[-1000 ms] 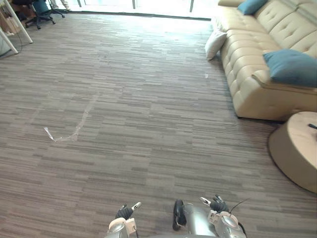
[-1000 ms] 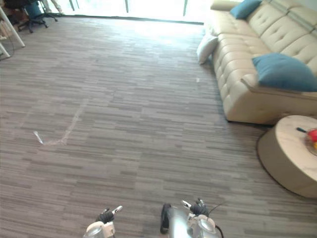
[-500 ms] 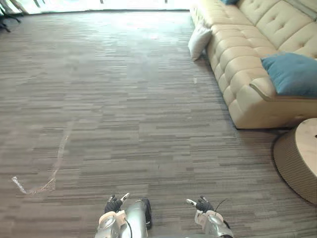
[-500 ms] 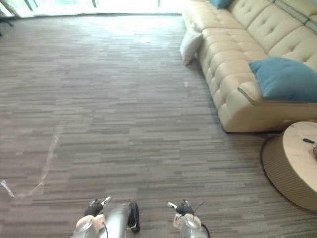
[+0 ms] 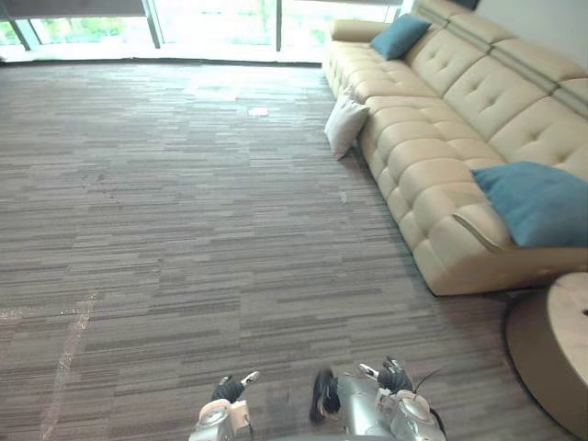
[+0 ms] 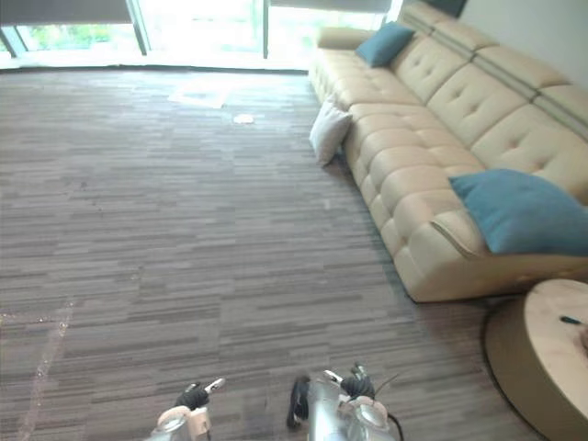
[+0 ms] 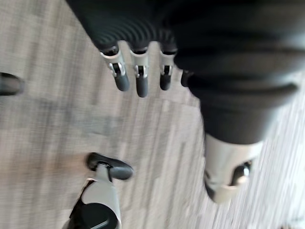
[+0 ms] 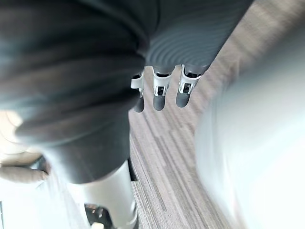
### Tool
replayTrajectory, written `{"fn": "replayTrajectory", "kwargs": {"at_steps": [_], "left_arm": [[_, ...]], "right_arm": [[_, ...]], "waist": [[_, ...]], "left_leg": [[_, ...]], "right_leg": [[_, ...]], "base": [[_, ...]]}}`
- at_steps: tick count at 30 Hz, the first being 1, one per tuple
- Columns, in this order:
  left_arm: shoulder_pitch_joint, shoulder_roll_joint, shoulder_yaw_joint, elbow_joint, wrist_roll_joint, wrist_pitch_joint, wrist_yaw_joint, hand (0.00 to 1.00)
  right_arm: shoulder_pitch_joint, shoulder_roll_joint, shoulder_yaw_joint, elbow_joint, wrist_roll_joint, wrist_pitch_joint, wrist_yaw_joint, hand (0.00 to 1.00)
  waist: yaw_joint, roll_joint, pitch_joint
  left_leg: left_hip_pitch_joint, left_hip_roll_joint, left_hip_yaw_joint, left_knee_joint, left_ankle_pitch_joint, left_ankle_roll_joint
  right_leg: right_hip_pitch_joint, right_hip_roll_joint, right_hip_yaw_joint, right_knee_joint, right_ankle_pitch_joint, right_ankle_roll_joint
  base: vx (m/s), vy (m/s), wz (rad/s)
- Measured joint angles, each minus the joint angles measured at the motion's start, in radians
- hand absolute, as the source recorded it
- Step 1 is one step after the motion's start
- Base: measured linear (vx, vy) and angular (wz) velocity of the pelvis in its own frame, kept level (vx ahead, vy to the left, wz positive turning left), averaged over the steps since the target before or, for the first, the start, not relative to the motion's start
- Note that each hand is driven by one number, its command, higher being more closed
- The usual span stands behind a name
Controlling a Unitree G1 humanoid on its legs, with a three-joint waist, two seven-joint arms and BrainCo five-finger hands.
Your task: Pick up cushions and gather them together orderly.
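- You have a long cream sofa (image 5: 432, 156) running along the right side, and it carries two of the cushions: one blue cushion (image 5: 537, 202) lies on its near end, just beside the arm, and a second blue cushion (image 5: 399, 37) leans at the far end.
- A white cushion (image 5: 345, 125) sits on the floor (image 5: 184, 202), propped against the front of the sofa roughly midway between the two blue ones.
- A round table (image 6: 514, 354) stands at your lower right, just beside the near end of the sofa; a small dark item (image 6: 570, 320) lies on its top, too small to identify.
- Ahead and to your left the carpeted floor is wide open up to the windows (image 5: 211, 18) at the far edge. A small white scrap (image 5: 259, 112) lies near the windows, and pale marks (image 5: 69, 340) streak the floor at your left.
- Your left hand (image 5: 231, 390) hangs low, its fingers (image 7: 138, 78) straight and side by side, holding nothing.
- Your right hand (image 5: 393, 378) hangs low as well, its fingers (image 8: 161, 93) straight in a row with nothing between them.
- All three cushions lie well apart from both hands; the near blue one is closest, off to your right.
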Motion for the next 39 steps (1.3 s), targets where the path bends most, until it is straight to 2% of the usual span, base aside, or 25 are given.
{"fn": "replayTrajectory", "kwargs": {"at_steps": [1, 2, 3, 4, 6, 9, 11, 12, 13, 14, 17, 20, 21, 22, 24, 27, 30, 31, 32, 33, 34, 35, 36, 37, 39], "left_arm": [[-0.002, -0.006, 0.008, -0.001, 0.003, 0.000, 0.000, 0.00], [-0.003, -0.007, 0.012, -0.005, 0.003, -0.001, 0.000, 0.00], [-0.001, -0.006, 0.037, -0.012, 0.004, -0.001, 0.000, 0.00], [-0.002, -0.003, 0.051, -0.021, 0.004, -0.001, 0.003, 0.00], [0.007, 0.013, 0.052, -0.057, -0.001, -0.006, 0.003, 0.00], [0.027, 0.032, 0.046, -0.112, -0.006, -0.021, 0.003, 0.00], [0.036, 0.031, 0.056, -0.120, -0.006, -0.022, 0.004, 0.00], [0.045, 0.028, 0.068, -0.121, -0.019, -0.024, 0.005, 0.00], [0.049, 0.033, 0.069, -0.121, -0.035, -0.025, 0.005, 0.00], [0.049, 0.047, 0.067, -0.122, -0.035, -0.024, 0.005, 0.00], [0.046, 0.064, 0.062, -0.117, -0.034, -0.023, 0.005, 0.00], [0.061, 0.071, 0.035, -0.103, -0.034, -0.017, 0.005, 0.00], [0.048, 0.073, 0.026, -0.088, -0.034, -0.014, 0.005, 0.00], [0.039, 0.077, 0.025, -0.073, -0.034, -0.012, 0.007, 0.00], [0.037, 0.072, 0.024, -0.056, -0.034, -0.006, 0.010, 0.00], [0.024, 0.067, 0.010, -0.035, -0.034, 0.000, 0.011, 0.00], [0.009, 0.037, 0.005, -0.020, -0.032, 0.000, 0.009, 0.00], [0.013, 0.035, 0.008, -0.023, -0.031, 0.000, 0.006, 0.00], [0.015, 0.027, 0.007, -0.018, -0.029, 0.002, 0.007, 0.00], [0.020, 0.019, 0.008, -0.018, -0.025, 0.001, 0.005, 0.00], [0.019, 0.003, 0.016, -0.025, -0.023, 0.000, 0.003, 0.00], [0.018, -0.007, 0.049, -0.029, -0.025, 0.000, 0.004, 0.00], [0.020, -0.005, 0.059, -0.028, -0.025, 0.001, 0.003, 0.00], [0.015, -0.004, 0.072, -0.033, -0.025, 0.001, 0.004, 0.00], [0.016, 0.010, 0.074, -0.062, -0.026, -0.002, 0.003, 0.00]], "right_arm": [[-0.003, -0.003, 0.000, -0.002, 0.000, -0.001, 0.001, 0.00], [-0.004, -0.005, 0.000, -0.004, 0.000, -0.001, 0.001, 0.00], [-0.022, -0.018, 0.003, 0.004, 0.002, 0.004, -0.003, 0.00], [-0.027, -0.010, 0.006, 0.014, 0.004, 0.009, -0.006, 0.00], [-0.030, 0.019, 0.021, 0.043, 0.008, 0.012, -0.010, 0.00], [-0.028, 0.056, 0.051, 0.057, 0.034, 0.024, -0.017, 0.00], [-0.030, 0.069, 0.049, 0.056, 0.034, 0.024, -0.020, 0.00], [-0.027, 0.070, 0.050, 0.058, 0.033, 0.025, -0.021, 0.00], [-0.019, 0.072, 0.055, 0.064, 0.033, 0.025, -0.023, 0.00], [-0.021, 0.073, 0.074, 0.074, 0.031, 0.028, -0.019, 0.00], [-0.006, 0.074, 0.067, 0.071, 0.031, 0.026, -0.019, 0.00], [0.003, 0.064, 0.068, 0.060, 0.028, 0.020, -0.018, 0.00], [0.020, 0.064, 0.076, 0.043, 0.024, 0.019, -0.012, 0.00], [0.036, 0.063, 0.076, 0.038, 0.024, 0.018, -0.010, 0.00], [0.045, 0.060, 0.062, -0.019, 0.024, 0.015, -0.008, 0.00], [0.043, 0.058, 0.037, -0.043, 0.022, -0.003, -0.004, 0.00], [0.033, 0.039, 0.006, -0.033, 0.027, -0.002, 0.001, 0.00], [0.035, 0.037, 0.007, -0.020, 0.029, -0.001, -0.001, 0.00], [0.026, 0.020, 0.009, -0.016, 0.029, 0.000, 0.001, 0.00], [0.022, 0.007, 0.012, -0.011, 0.029, 0.000, 0.001, 0.00], [0.017, -0.004, 0.017, -0.004, 0.028, 0.002, 0.001, 0.00], [0.005, -0.012, 0.022, -0.004, 0.029, 0.005, -0.001, 0.00], [-0.007, -0.014, 0.024, 0.005, 0.030, 0.008, -0.004, 0.00], [-0.022, -0.003, 0.026, 0.026, 0.031, 0.016, -0.008, 0.00], [-0.021, 0.023, 0.043, 0.050, 0.031, 0.022, -0.012, 0.00]], "waist": [[0.002, 0.015, 0.009], [0.002, 0.019, 0.012], [0.005, 0.052, 0.045], [0.011, 0.058, 0.059], [0.041, 0.017, 0.074], [0.068, -0.011, 0.055], [0.082, -0.013, 0.055], [0.092, -0.011, 0.049], [0.107, -0.025, 0.028], [0.105, -0.055, 0.009], [0.103, -0.089, -0.007], [0.105, -0.090, -0.009], [0.095, -0.088, -0.008], [0.090, -0.086, 0.002], [0.073, -0.073, 0.006], [0.040, -0.075, 0.008], [0.024, -0.069, 0.006], [0.017, -0.076, 0.004], [0.003, -0.053, 0.004], [0.004, -0.027, -0.003], [0.007, 0.001, -0.004], [0.007, 0.031, 0.003], [0.014, 0.041, 0.014], [0.020, 0.052, 0.031], [0.040, 0.021, 0.049]], "left_leg": [[-0.079, 0.008, -0.026, 0.190, 0.088, -0.050], [-0.104, 0.011, -0.035, 0.242, 0.121, -0.057], [-0.274, 0.054, -0.058, 0.605, 0.368, -0.163], [-0.362, 0.087, -0.032, 0.767, 0.317, -0.112], [-0.480, 0.105, 0.011, 0.829, 0.214, -0.047], [-0.685, 0.129, 0.083, 0.574, 0.117, -0.028], [-0.724, 0.110, 0.098, 0.260, 0.138, -0.034], [-0.731, 0.091, 0.078, 0.092, 0.243, -0.040], [-0.722, 0.060, 0.082, 0.083, 0.321, -0.009], [-0.720, 0.035, 0.101, 0.080, 0.298, 0.000], [-0.679, 0.002, 0.150, 0.157, 0.229, 0.098], [-0.517, -0.035, 0.172, 0.098, 0.159, 0.098], [-0.432, -0.057, 0.159, 0.049, 0.095, 0.085], [-0.367, -0.076, 0.159, 0.018, 0.056, 0.086], [-0.255, -0.078, 0.158, -0.033, 0.011, 0.093], [-0.122, -0.077, 0.125, -0.122, -0.022, 0.092], [-0.001, -0.074, 0.063, -0.201, -0.037, 0.085], [0.026, -0.079, -0.004, -0.165, -0.038, 0.082], [0.026, -0.054, -0.043, -0.089, -0.039, 0.079], [-0.008, -0.032, -0.060, 0.007, -0.025, 0.055], [-0.106, -0.011, -0.075, 0.233, 0.051, -0.041], [-0.206, 0.008, -0.097, 0.448, 0.185, -0.093], [-0.274, 0.035, -0.095, 0.583, 0.223, -0.122], [-0.344, 0.072, -0.062, 0.729, 0.210, -0.100], [-0.442, 0.103, -0.012, 0.797, 0.168, -0.075]], "right_leg": [[0.028, 0.012, 0.005, 0.009, -0.046, 0.008], [0.042, 0.016, 0.007, 0.006, -0.055, 0.010], [0.162, 0.044, 0.026, -0.063, -0.098, 0.004], [0.255, 0.062, 0.038, -0.108, -0.125, 0.000], [0.398, 0.054, 0.070, -0.186, -0.161, 0.006], [0.563, 0.027, 0.114, -0.313, -0.187, 0.049], [0.638, -0.007, 0.149, -0.370, -0.213, 0.089], [0.685, -0.027, 0.176, -0.400, -0.230, 0.105], [0.706, -0.055, 0.211, -0.411, -0.239, 0.111], [0.700, -0.090, 0.217, -0.399, -0.229, 0.102], [0.661, -0.152, 0.287, -0.256, -0.097, 0.166], [0.504, -0.169, 0.347, 0.178, 0.077, 0.241], [0.379, -0.163, 0.341, 0.436, 0.072, 0.240], [0.282, -0.151, 0.333, 0.581, 0.006, 0.225], [0.139, -0.125, 0.231, 0.640, -0.101, 0.176], [0.014, -0.115, 0.040, 0.426, -0.164, 0.143], [-0.026, -0.057, 0.004, 0.043, -0.094, 0.129], [-0.016, -0.032, 0.052, -0.003, -0.010, 0.046], [0.007, -0.020, 0.051, 0.032, 0.012, 0.007], [0.024, -0.015, 0.035, 0.042, -0.018, 0.004], [0.056, -0.002, 0.028, 0.043, -0.068, 0.003], [0.107, 0.018, 0.031, 0.013, -0.094, -0.002], [0.153, 0.038, 0.037, -0.016, -0.105, -0.012], [0.248, 0.061, 0.054, -0.065, -0.124, -0.019], [0.384, 0.055, 0.069, -0.143, -0.135, -0.021]], "base": [[0.94, -0.137, -0.07], [0.92, -0.082, -0.18], [0.90, -0.020, -0.22], [0.73, 0.046, -0.26], [0.60, 0.009, -0.25], [0.77, 0.069, -0.45], [0.66, 0.193, -0.59], [0.77, 0.320, -0.78], [0.78, 0.344, -0.61], [0.94, 0.431, -0.36], [0.73, 0.344, -0.20], [0.55, 0.255, -0.42], [0.48, 0.187, -0.27], [0.55, 0.180, -0.23], [0.48, 0.098, -0.09], [0.40, 0.042, 0.35], [0.74, -0.063, 0.71], [0.77, -0.131, 0.84], [0.79, -0.137, 0.71], [0.77, -0.131, 0.43], [0.91, -0.124, 0.14], [0.75, -0.078, -0.04], [0.75, -0.029, -0.31], [0.59, -0.002, -0.33], [0.69, -0.014, -0.27]]}}
